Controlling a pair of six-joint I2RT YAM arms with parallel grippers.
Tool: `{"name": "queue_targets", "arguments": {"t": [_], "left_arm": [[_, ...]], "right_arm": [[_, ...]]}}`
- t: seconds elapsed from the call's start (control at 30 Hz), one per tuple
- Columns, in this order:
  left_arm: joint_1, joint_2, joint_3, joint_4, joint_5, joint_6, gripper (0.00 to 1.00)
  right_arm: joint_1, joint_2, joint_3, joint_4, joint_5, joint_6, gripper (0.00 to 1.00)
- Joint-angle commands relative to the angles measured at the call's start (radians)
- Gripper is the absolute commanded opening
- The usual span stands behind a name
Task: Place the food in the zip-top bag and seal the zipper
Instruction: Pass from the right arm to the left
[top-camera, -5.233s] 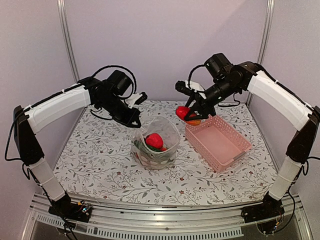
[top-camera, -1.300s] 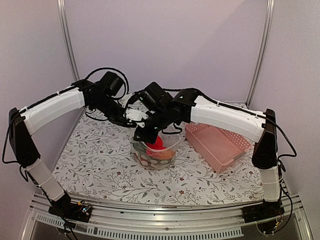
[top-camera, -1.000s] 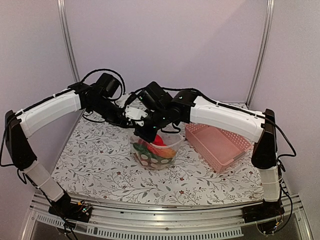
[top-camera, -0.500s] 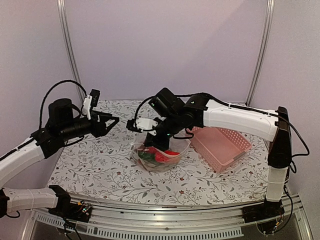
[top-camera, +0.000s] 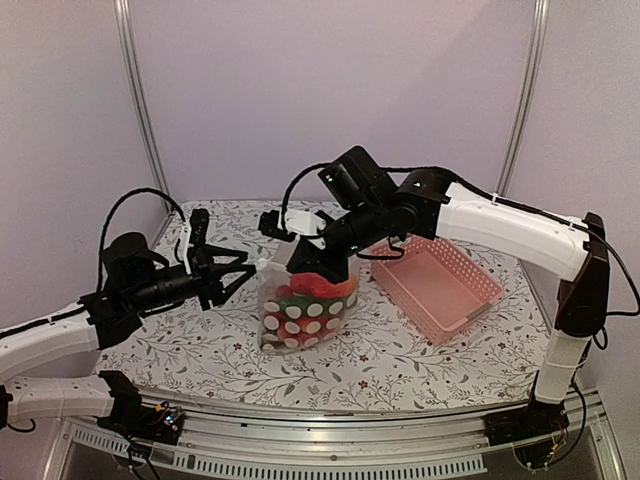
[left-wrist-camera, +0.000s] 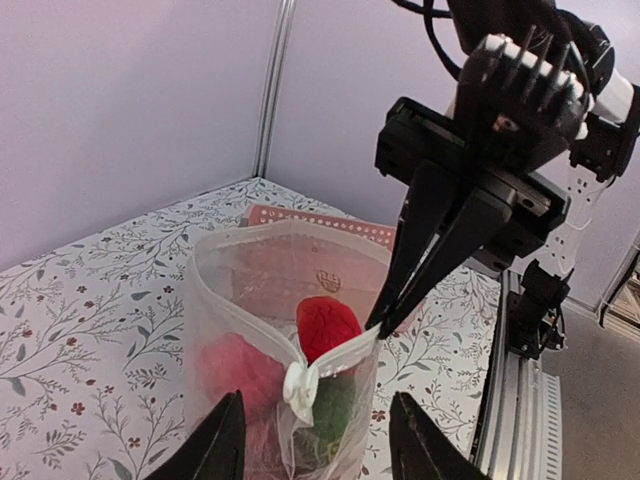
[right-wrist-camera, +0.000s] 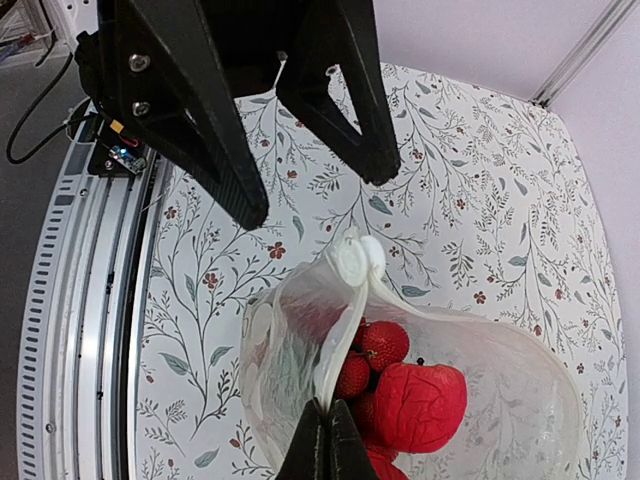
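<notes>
Zip-top bag (top-camera: 303, 312) stands upright beneath my right gripper (top-camera: 300, 264), which is clamped on the zipper (right-wrist-camera: 340, 320) rim, with the food (right-wrist-camera: 425, 402) inside. My left gripper (top-camera: 245, 272) has let go and swung round; it now moves in, jaws spread, with the zipper's end just ahead of it. Loading looks finished to me, so sealing comes next.

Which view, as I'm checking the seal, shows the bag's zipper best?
Right wrist: the zipper runs up from the shut right pincer, close and unobstructed. Left wrist shows it end-on, foreshortened. Top external shows only a whitish edge atop the zip-top bag.
</notes>
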Motion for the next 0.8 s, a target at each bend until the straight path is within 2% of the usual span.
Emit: {"name": "queue_targets", "arguments": {"t": [0.0, 0.23, 0.47, 0.77], "left_arm": [[-0.051, 0.074, -0.023, 0.080, -0.076, 0.031, 0.48], [-0.064, 0.149, -0.055, 0.171, -0.080, 0.025, 0.39], [-0.066, 0.135, -0.085, 0.209, -0.077, 0.025, 0.34], [-0.069, 0.230, -0.077, 0.309, -0.056, 0.040, 0.26]], "right_arm": [[-0.015, -0.043, -0.029, 0.031, -0.029, -0.020, 0.00], [-0.020, -0.022, -0.049, 0.035, 0.027, -0.017, 0.00], [-0.026, -0.002, -0.021, 0.050, 0.031, -0.005, 0.00], [-0.033, 0.035, 0.028, 0.051, 0.055, -0.001, 0.00]]}}
